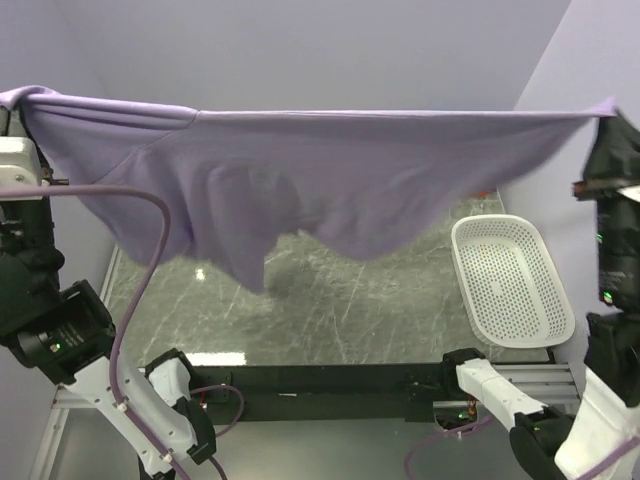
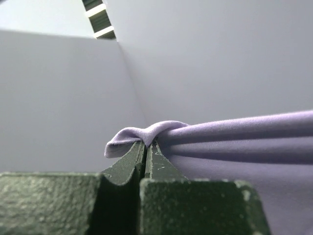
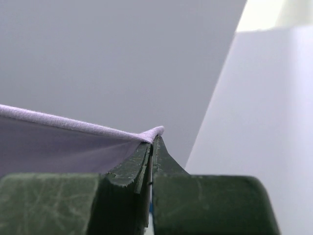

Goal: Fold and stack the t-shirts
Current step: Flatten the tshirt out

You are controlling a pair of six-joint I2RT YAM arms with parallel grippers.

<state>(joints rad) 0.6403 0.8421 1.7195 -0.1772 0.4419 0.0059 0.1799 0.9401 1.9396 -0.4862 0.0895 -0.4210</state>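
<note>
The dark marbled surface (image 1: 330,310) lies under a lavender t-shirt (image 1: 330,170), which is held up in the air and stretched across it from above the left edge to above the right edge, its top line taut and its lower folds sagging over the middle without touching the surface. A white perforated basket (image 1: 505,280) sits at the right edge, toward the near corner. The left gripper (image 2: 146,144) is pinched tight on one bunched end of the t-shirt, and the right gripper (image 3: 154,142) is pinched tight on the thin hem at the other end.
</note>
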